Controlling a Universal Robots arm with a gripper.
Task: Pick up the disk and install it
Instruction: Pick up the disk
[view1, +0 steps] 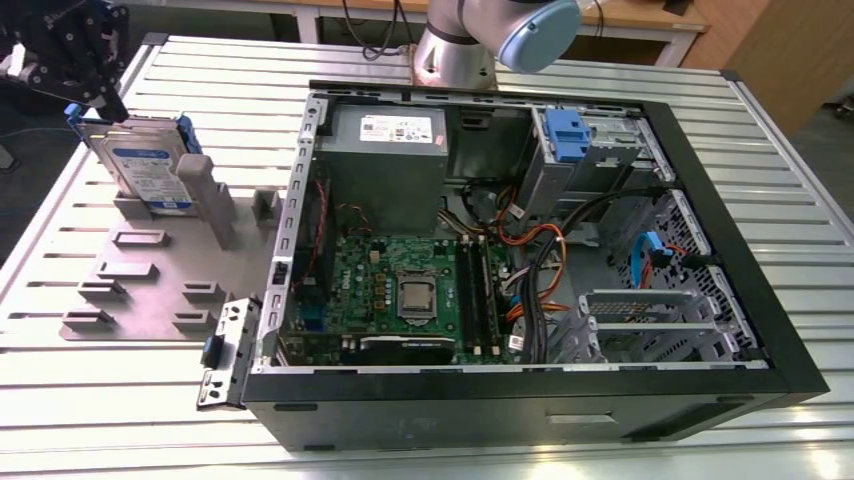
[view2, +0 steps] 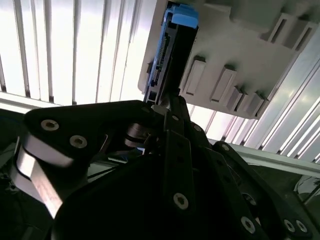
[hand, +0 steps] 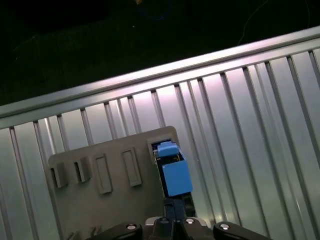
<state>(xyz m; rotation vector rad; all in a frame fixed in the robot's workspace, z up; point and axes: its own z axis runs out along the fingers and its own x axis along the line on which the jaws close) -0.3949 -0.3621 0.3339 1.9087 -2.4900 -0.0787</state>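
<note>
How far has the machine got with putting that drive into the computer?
Barely started. Nothing is installed yet: the disk stands upright in the grey stand, at the exterior view's left of the open computer case. In hand: the pincer appears clamped on the disk's top edge. Left: the lift and the whole installation.

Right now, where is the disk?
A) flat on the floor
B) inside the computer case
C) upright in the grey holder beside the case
C: the disk stands on edge in the grey holder, outside the computer case, with the gripper at its top.
</note>
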